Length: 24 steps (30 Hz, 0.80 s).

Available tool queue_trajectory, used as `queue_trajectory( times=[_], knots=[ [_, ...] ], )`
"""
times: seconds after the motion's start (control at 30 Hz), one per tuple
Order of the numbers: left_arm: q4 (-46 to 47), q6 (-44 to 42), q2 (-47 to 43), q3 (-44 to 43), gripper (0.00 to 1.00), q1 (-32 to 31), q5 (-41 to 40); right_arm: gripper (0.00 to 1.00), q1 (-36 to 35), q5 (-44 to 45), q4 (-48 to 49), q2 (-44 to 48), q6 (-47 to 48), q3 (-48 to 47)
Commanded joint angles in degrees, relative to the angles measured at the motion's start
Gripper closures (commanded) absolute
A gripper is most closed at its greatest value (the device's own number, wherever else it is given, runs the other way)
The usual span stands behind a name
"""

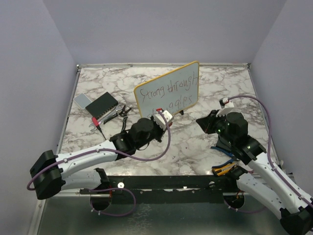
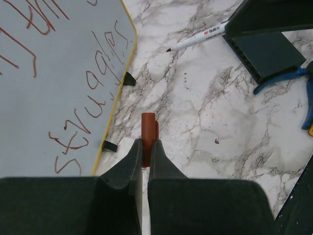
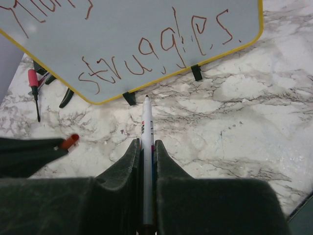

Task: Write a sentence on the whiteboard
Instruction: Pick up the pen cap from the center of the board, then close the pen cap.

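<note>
Before one whiteboard (image 1: 166,90), left hand (image 2: 146,143) pinches one apparent cap (image 2: 148,126), right hand (image 3: 146,143) one marker (image 3: 146,120).

The whiteboard (image 1: 191,94), pale grey with rounded corners and a thin yellow frame, stands propped on small black feet on the bench (image 1: 195,147), turned askew. The sentence (image 1: 166,87) fills two thin handwritten lines: "Strong through" above "struggles".

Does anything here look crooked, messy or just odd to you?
The whiteboard stands askew on the marble table, so its lines slant in the top view. The sentence seems to read "Strong throught struggles", where "throught" looks misspelled. Nothing appears spilled or broken.
</note>
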<state>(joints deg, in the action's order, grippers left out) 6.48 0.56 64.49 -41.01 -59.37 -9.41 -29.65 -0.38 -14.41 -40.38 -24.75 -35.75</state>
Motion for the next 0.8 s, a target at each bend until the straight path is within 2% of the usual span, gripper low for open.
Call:
queue_trajectory(
  times=[0.0, 0.07, 0.23, 0.43, 0.77],
  knots=[
    [-15.4, -6.7, -4.6, -4.8, 1.00, 4.3, 13.0, 0.99, 0.1, -8.5, -2.6, -4.9, 2.2, -5.0],
    [-18.2, -9.3, -5.9, -4.6, 1.00, 5.3, 16.7, 0.99, 0.1, -13.6, -2.0, -6.8, 2.6, -6.4],
    [-18.3, -8.5, -8.9, -1.5, 1.00, 5.6, 23.3, 1.00, 0.1, -26.9, -0.9, -10.0, 2.0, -9.1],
    [-17.7, -8.5, -9.8, 0.1, 1.00, 5.7, 28.1, 1.00, 0.2, -36.5, -3.6, -12.1, 2.7, -11.5],
    [-17.8, -8.5, -13.9, 1.2, 1.00, 5.7, 28.6, 1.00, 0.2, -41.3, -11.7, -12.6, 5.8, -15.0]
  ],
)
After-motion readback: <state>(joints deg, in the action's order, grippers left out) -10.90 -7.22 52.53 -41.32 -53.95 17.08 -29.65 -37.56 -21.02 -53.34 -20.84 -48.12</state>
